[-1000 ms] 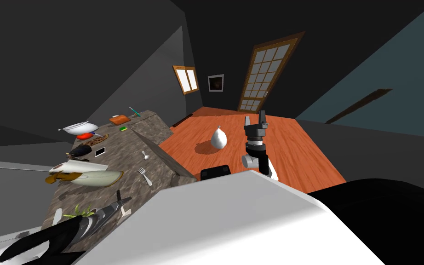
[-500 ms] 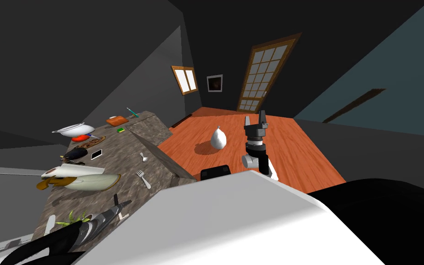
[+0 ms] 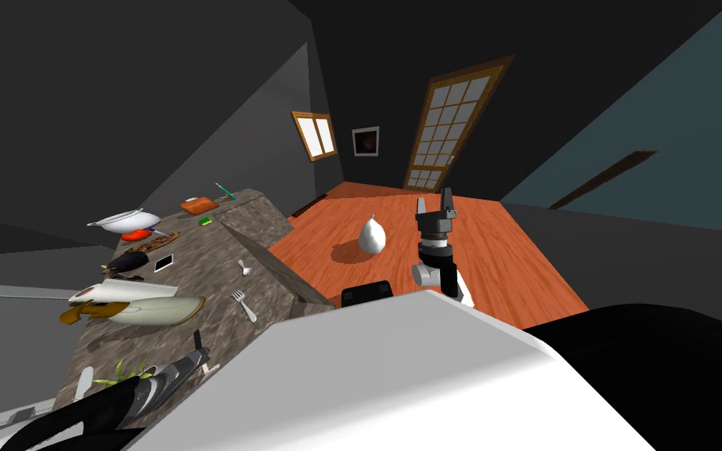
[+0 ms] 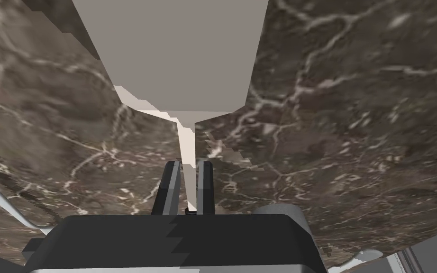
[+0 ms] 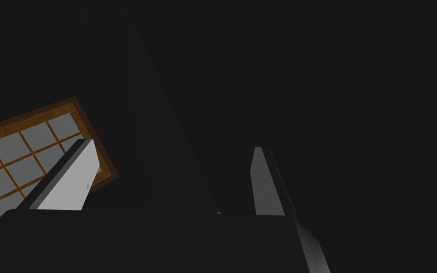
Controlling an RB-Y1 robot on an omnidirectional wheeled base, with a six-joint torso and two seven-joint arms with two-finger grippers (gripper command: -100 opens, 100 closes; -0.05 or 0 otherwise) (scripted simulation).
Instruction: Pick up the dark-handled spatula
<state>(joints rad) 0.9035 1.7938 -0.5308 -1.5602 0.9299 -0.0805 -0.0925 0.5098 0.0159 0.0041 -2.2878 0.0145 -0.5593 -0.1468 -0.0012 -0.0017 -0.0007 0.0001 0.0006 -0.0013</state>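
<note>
Lower left in head view, the left gripper (image 4: 189, 165) points down at the marble counter (image 4: 355, 118), fingers clamped on the thin neck of the one spatula (image 4: 175, 57). One fork (image 3: 245, 304) lies beyond. The right gripper (image 3: 436, 205) is raised mid-frame, fingers apart.

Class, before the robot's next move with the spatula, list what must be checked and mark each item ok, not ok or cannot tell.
1. Grip: left end effector shut on the spatula, fingers pressing its thin pale neck: ok.
2. Centring: the neck sits midway between the fingers: ok.
3. Lift: spatula off the marble counter: cannot tell.
4. Clearance: fork lies apart from the left end effector: ok.
5. Other arm: right end effector open, over the orange floor, away from the counter: ok.
</note>
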